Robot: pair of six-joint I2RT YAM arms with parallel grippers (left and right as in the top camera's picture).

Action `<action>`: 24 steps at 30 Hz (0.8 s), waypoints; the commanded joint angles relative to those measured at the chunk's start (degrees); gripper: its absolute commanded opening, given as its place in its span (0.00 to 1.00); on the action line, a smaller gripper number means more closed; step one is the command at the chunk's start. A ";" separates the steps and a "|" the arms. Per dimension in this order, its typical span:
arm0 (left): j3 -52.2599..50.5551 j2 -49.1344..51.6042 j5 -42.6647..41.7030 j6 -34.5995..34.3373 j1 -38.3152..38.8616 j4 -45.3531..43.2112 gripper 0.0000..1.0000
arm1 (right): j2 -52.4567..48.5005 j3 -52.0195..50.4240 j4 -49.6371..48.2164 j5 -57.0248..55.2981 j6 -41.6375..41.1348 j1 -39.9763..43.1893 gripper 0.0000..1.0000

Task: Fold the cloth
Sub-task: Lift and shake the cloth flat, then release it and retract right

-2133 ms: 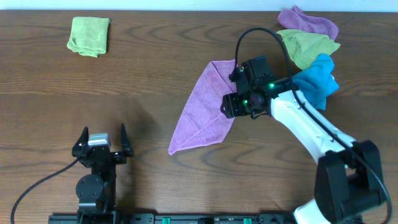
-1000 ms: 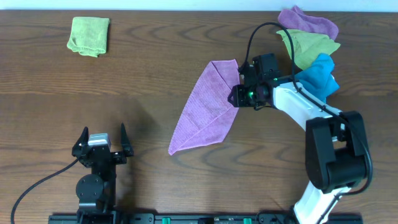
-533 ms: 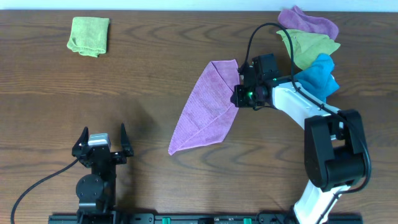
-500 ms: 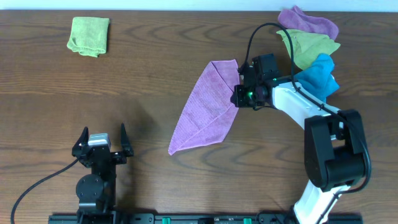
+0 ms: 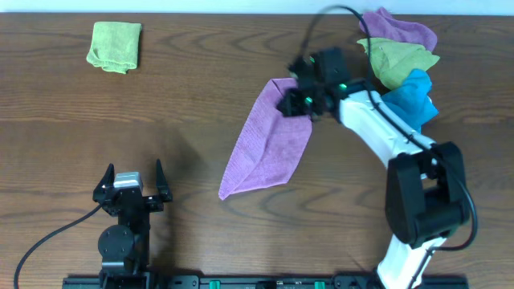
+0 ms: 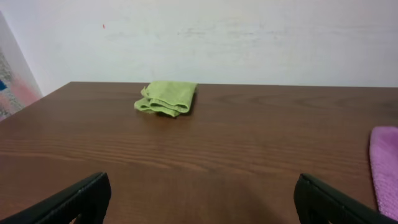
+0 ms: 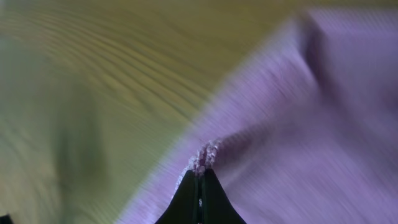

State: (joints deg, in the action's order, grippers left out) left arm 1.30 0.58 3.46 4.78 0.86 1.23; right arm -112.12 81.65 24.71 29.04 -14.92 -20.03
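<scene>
The cloth (image 5: 269, 144) is a mauve-purple towel lying mid-table as a long, diagonally folded shape, its point toward the front left. My right gripper (image 5: 294, 98) sits over the cloth's upper right edge. In the right wrist view its fingers (image 7: 200, 180) are pressed together with a pinch of the cloth's (image 7: 323, 124) hem between the tips. My left gripper (image 5: 128, 183) rests near the front left of the table, open and holding nothing; its fingertips (image 6: 84, 193) show wide apart in the left wrist view, where the cloth's edge (image 6: 385, 162) is at far right.
A folded lime-green cloth (image 5: 116, 45) lies at the back left, also seen as the lime-green cloth (image 6: 166, 98) in the left wrist view. A pile of a violet cloth (image 5: 399, 27), a green cloth (image 5: 395, 58) and a blue cloth (image 5: 411, 96) sits at the back right.
My right gripper closed on the cloth's right edge and moved up and left, lifting that edge with it. The left arm stayed still.
</scene>
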 commanded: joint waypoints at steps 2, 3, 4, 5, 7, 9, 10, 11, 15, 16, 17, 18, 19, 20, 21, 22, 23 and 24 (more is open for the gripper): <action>-1.05 -0.33 2.45 0.59 -0.20 2.58 0.95 | -0.46 6.01 -7.21 5.44 -2.93 -8.09 0.01; -1.05 -0.33 2.45 0.59 -0.20 2.58 0.95 | -0.55 6.69 -11.61 11.74 -2.69 -9.88 0.03; -1.05 -0.33 2.45 0.59 -0.20 2.58 0.95 | -0.63 6.75 -15.63 16.90 -1.70 -11.15 0.20; -1.05 -0.33 2.45 0.59 -0.20 2.58 0.95 | -0.63 6.75 -18.21 18.18 -0.87 -12.31 0.83; -1.05 -0.33 2.45 0.59 -0.20 2.58 0.95 | -0.63 6.75 -14.60 11.80 -0.90 -12.52 0.99; -1.05 -0.33 2.45 0.59 -0.20 2.60 0.95 | -0.63 6.75 -9.42 7.80 -0.92 -11.32 0.99; -1.05 -0.33 2.45 0.59 -0.20 2.58 0.95 | -0.63 6.75 -6.93 6.23 -0.87 -10.67 0.99; -1.05 -0.33 2.45 0.59 -0.20 2.58 0.95 | -0.63 6.75 -4.17 4.09 -0.87 -9.90 0.99; -1.05 -0.33 2.45 0.61 -0.20 2.58 0.95 | -0.63 6.75 9.86 -3.41 2.19 -6.01 0.99; -1.05 -0.33 2.45 0.59 -0.20 2.58 0.96 | -0.61 6.78 12.70 -3.34 3.26 -5.01 0.92; -1.05 -0.33 2.45 0.59 -0.20 2.60 0.95 | -0.33 6.78 14.51 -3.56 4.22 -4.50 0.88; -1.05 -0.33 2.45 0.59 -0.20 2.60 0.95 | -0.15 6.78 16.04 -4.59 5.42 -4.24 0.86; -1.05 -0.33 2.45 0.61 -0.20 2.58 0.95 | 0.13 6.78 17.40 -6.23 6.10 -4.26 0.87; -1.05 -0.33 2.45 0.59 -0.20 2.58 0.95 | 0.37 6.80 19.17 -8.87 6.86 -4.39 0.86; -1.05 -0.33 2.45 0.59 -0.20 2.58 0.95 | 0.74 6.80 20.94 -11.30 7.41 -4.72 0.82; -1.05 -0.33 2.45 0.59 -0.20 2.58 0.96 | 1.51 6.82 22.84 -13.40 7.82 -4.92 0.80; -1.05 -0.33 2.45 0.59 -0.20 2.60 0.95 | 2.25 6.91 23.96 -14.38 8.15 -4.94 0.80; -1.05 -0.33 2.45 0.59 -0.20 2.58 0.95 | 3.43 7.17 25.31 -15.74 8.33 -4.96 0.80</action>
State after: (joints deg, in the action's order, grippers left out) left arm 1.32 0.58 3.49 4.78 0.84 1.23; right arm -111.96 88.33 48.84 18.96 -9.13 -24.62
